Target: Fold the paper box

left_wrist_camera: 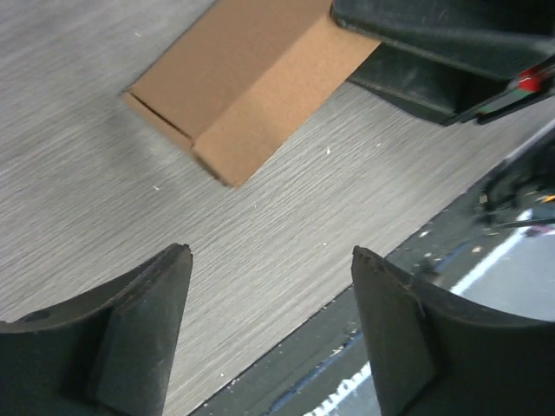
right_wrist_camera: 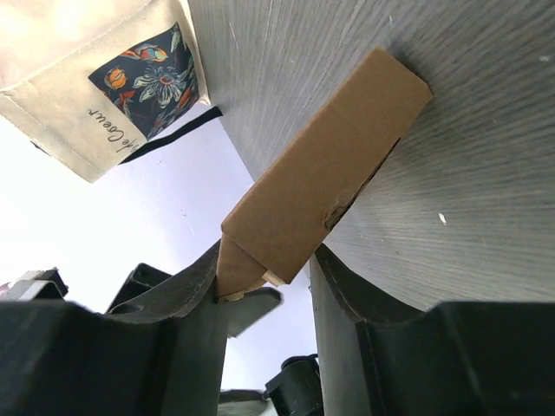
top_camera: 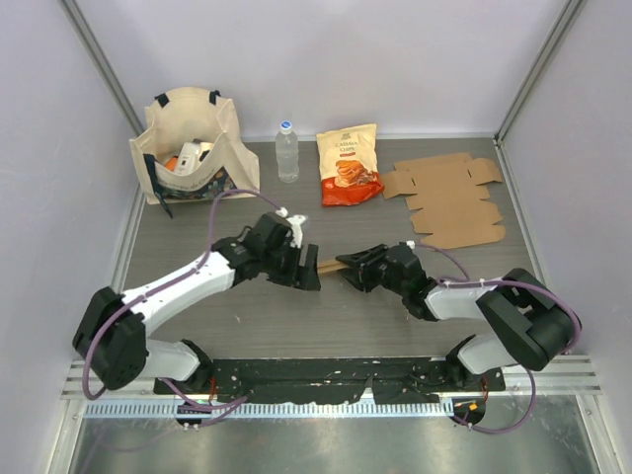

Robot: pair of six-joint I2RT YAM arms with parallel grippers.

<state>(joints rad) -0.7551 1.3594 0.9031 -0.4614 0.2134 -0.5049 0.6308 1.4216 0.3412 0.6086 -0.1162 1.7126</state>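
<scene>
A folded brown paper box point(right_wrist_camera: 321, 182) lies low over the grey table, one end held between my right gripper's point(right_wrist_camera: 264, 260) fingers. In the top view the box point(top_camera: 331, 263) shows as a thin brown strip between the two grippers at mid-table. My right gripper point(top_camera: 357, 272) is shut on its right end. My left gripper point(top_camera: 301, 272) is open and empty just to the left of the box. In the left wrist view the box point(left_wrist_camera: 251, 78) sits ahead of the spread fingers point(left_wrist_camera: 156, 312), apart from them, with the right gripper point(left_wrist_camera: 434, 52) on its far end.
A flat unfolded cardboard blank point(top_camera: 449, 197) lies at the back right. A red snack bag point(top_camera: 349, 165), a water bottle point(top_camera: 286, 150) and a cream tote bag point(top_camera: 193, 148) stand along the back. The table's near edge and black rail point(left_wrist_camera: 408, 286) lie in front of the left gripper in the top view.
</scene>
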